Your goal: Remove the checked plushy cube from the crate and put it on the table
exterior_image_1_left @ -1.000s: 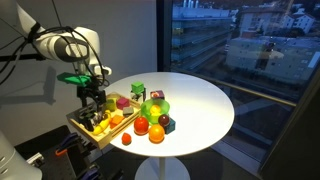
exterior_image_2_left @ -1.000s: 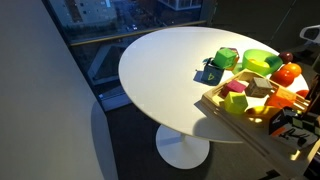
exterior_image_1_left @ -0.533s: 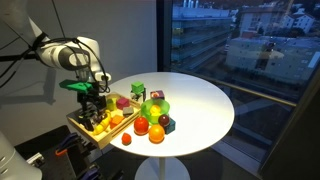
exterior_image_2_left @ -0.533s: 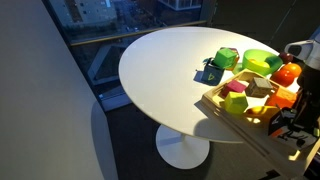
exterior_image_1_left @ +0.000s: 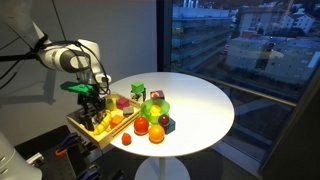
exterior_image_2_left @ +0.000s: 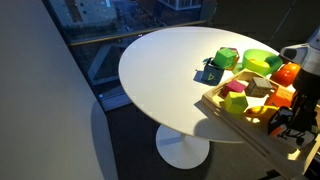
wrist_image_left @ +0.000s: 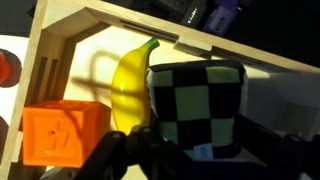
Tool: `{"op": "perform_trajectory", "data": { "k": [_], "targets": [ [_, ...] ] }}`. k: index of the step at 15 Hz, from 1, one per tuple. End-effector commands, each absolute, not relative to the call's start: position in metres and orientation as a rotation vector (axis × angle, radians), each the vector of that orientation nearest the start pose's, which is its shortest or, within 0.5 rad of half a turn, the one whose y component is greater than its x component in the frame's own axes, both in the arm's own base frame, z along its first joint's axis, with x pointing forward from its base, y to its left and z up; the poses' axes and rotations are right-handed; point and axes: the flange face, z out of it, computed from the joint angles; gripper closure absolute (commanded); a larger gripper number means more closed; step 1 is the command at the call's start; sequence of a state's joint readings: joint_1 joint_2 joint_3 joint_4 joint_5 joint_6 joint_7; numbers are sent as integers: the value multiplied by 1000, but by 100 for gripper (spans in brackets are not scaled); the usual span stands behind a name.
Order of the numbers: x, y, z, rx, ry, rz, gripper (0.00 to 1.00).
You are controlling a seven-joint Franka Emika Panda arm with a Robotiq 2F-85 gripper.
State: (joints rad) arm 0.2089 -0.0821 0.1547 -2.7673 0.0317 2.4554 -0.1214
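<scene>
- The fingers (wrist_image_left: 128,158) are spread, one on each side of the checked plushy cube (wrist_image_left: 200,105). They are not clamped on it. The wrist view does not show whether a pad touches the fabric.
- The straddling position suits a grasp across two opposite faces of the cube. Judged from this, the step in hand is the closing of the grasp, and the lift has not yet begun.
- The cube lies inside the crate (wrist_image_left: 55,60), on its floor, close to the near wall. Its checked faces are roughly square to the fingers.
- A banana (wrist_image_left: 130,80) lies inside the crate, touching or just beside one side of the cube. An orange block (wrist_image_left: 60,135) sits inside the crate beyond the banana, near a corner.
- The finger on the banana side has little room. It may catch the banana as it closes.
- The cube is soft. Expect it to compress under the grasp, so a firm closure is advisable before lifting.
- In an exterior view the arm (exterior_image_1_left: 65,57) reaches down over the crate (exterior_image_1_left: 80,131), with the fingers inside it, below the top of its low walls.
- The crate sits at the edge of the worktop (exterior_image_1_left: 200,100). Other toys (exterior_image_1_left: 152,110) stand on the worktop just beside the crate. Bare surface beyond them is the likely place for the cube.
</scene>
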Motion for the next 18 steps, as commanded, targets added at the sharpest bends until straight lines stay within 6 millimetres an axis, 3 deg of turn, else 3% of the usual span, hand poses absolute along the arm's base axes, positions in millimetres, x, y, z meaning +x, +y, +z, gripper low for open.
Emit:
{"op": "perform_trajectory", "data": {
  "k": [1, 7, 9, 18],
  "targets": [
    [343, 121, 230, -3082, -653, 356, 55],
    [351, 107, 258, -3096, -535, 307, 94],
    [354, 103, 269, -3100, -503, 295, 100],
    [381, 111, 325, -3139, -354, 149, 97]
  ]
}}
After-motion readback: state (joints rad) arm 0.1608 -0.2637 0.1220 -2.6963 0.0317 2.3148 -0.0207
